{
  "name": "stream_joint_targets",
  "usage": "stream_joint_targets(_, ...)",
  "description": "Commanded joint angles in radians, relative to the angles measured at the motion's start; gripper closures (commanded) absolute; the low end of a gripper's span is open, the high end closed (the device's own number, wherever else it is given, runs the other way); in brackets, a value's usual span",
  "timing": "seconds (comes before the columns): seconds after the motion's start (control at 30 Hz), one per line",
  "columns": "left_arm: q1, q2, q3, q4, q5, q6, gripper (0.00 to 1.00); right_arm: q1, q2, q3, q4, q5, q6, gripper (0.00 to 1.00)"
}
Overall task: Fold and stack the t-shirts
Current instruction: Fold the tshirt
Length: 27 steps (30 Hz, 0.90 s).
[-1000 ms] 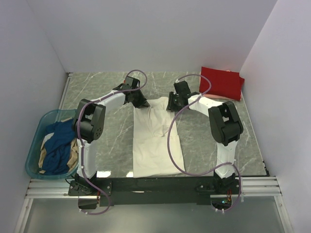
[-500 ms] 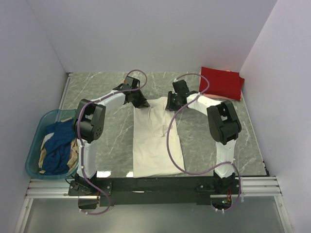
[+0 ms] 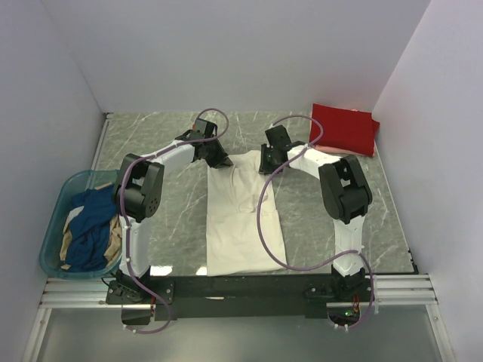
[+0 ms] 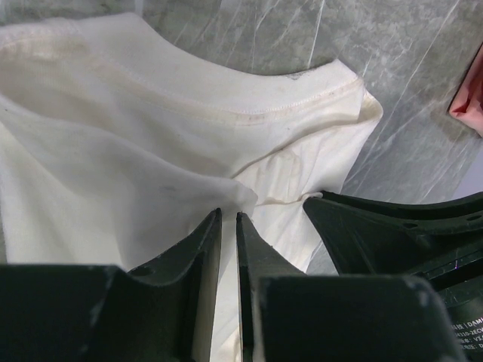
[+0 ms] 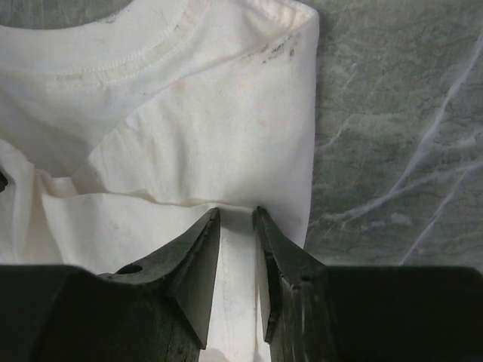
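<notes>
A cream-white t-shirt (image 3: 243, 215) lies as a long strip on the marble table, collar end at the far side. My left gripper (image 3: 219, 161) is at its far left corner. In the left wrist view (image 4: 229, 215) the jaws are nearly closed and pinch a raised fold of the cream shirt (image 4: 136, 151). My right gripper (image 3: 265, 164) is at the far right corner. In the right wrist view (image 5: 235, 213) its jaws stand narrowly apart with a fold of the shirt (image 5: 196, 143) between them. A folded red t-shirt (image 3: 344, 128) lies at the back right.
A teal basket (image 3: 54, 226) at the left edge holds a dark blue shirt (image 3: 90, 222) and tan cloth (image 3: 113, 241). White walls close in the back and both sides. The right gripper's body (image 4: 407, 234) and a red shirt corner (image 4: 472, 94) show in the left wrist view.
My right gripper has moved slightly down at the shirt's collar end. The left gripper has hardly moved. The shirt's top edge has hardly changed.
</notes>
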Motion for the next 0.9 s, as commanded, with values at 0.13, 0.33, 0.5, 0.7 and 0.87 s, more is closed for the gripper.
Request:
stream_joint_targets(0.13,-0.003,-0.036,0.014,0.025,0.018,0.024,0.81,0.029,0.007,0.049,-0.008,0.014,0.004,0.82)
stream_joint_targets(0.33,-0.003,-0.041,0.014,0.02,0.015,0.027,0.81,0.03,-0.085,0.002,0.018,0.008,0.03,1.0)
stream_joint_targets(0.5,-0.003,-0.044,0.008,0.022,0.012,0.03,0.81,0.03,-0.202,-0.054,0.036,0.034,0.049,1.0)
stream_joint_targets(0.7,-0.003,-0.046,0.011,0.023,0.017,0.034,0.8,0.024,-0.302,-0.135,0.041,0.071,0.076,1.0)
stream_joint_targets(0.87,-0.003,-0.044,0.016,0.02,0.023,0.042,0.8,0.009,-0.381,-0.231,0.056,0.111,0.093,1.0)
